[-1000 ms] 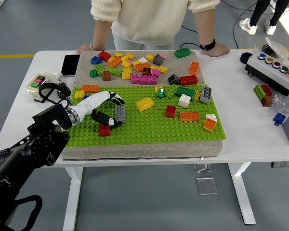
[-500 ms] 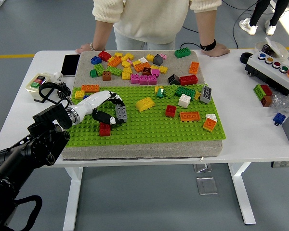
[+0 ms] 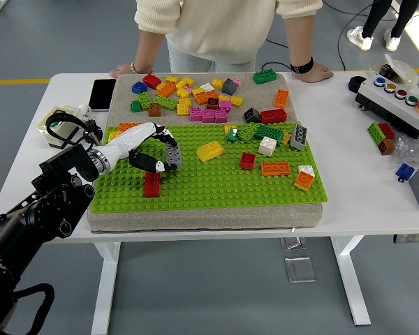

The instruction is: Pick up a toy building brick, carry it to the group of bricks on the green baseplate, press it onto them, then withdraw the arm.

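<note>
My left hand [image 3: 160, 155], white with black fingertips, reaches in from the left over the green baseplate [image 3: 209, 190]. Its fingers are shut on a grey brick [image 3: 173, 155], which is held just above the plate's left part. A red brick [image 3: 152, 184] stands on the plate just in front of the hand. Further right on the plate sit a yellow brick [image 3: 210, 151], a red one [image 3: 248, 160], an orange one [image 3: 275, 168] and a white one [image 3: 267, 146]. My right arm is out of view.
Several loose bricks [image 3: 202, 94] lie on the grey mat behind the baseplate. A person stands at the far side with both hands [image 3: 314, 70] resting on the table. A phone [image 3: 102, 94] and a small button box [image 3: 59, 118] lie at left, a control box [image 3: 398, 98] at right.
My left hand has closed on the grey brick and raised it off the baseplate, drifting slightly toward the far side. The red brick stays where it was.
</note>
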Robot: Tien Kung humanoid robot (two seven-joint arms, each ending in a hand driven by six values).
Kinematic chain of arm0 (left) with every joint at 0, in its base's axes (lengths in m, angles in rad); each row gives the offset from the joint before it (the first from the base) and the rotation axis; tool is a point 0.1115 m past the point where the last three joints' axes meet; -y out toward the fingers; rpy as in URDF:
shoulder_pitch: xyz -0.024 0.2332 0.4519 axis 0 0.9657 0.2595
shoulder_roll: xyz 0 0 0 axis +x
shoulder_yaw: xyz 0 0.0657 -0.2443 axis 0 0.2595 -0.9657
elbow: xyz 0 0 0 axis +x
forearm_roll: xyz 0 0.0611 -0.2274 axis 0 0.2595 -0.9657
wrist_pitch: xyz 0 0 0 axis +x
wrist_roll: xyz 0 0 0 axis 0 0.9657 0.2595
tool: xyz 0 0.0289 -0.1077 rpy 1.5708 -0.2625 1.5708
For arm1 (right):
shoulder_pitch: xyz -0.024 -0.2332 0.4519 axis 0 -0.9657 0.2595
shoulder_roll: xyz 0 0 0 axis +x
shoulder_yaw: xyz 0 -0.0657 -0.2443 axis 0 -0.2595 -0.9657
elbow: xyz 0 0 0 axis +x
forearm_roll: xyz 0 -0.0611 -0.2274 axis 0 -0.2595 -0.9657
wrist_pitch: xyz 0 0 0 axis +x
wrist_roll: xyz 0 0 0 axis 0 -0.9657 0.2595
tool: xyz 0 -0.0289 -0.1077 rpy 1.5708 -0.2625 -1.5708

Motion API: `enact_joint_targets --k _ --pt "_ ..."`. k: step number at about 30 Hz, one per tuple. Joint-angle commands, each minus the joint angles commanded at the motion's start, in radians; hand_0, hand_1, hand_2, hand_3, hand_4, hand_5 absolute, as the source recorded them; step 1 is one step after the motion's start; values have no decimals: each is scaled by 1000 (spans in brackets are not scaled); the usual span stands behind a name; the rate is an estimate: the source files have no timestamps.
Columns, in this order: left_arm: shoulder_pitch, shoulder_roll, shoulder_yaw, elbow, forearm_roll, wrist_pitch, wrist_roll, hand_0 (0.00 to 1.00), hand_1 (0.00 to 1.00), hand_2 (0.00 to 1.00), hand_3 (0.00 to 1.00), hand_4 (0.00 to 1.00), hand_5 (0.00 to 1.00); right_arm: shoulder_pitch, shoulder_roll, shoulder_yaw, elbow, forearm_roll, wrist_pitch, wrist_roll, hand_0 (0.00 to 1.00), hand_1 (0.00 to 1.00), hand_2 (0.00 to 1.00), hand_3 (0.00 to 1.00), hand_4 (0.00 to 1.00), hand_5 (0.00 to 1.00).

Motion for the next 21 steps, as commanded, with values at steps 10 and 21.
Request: enact_joint_targets --k 10,21 --pt "73 65 32 -155 -80 -40 9 747 692 620 571 732 100 -2 -8 11 0 -5 5 1 724 639 682 611 945 493" --pt "138 113 47 -260 -132 -66 13 746 692 621 570 736 106 -2 -13 25 0 -4 7 0 725 639 682 611 945 494"
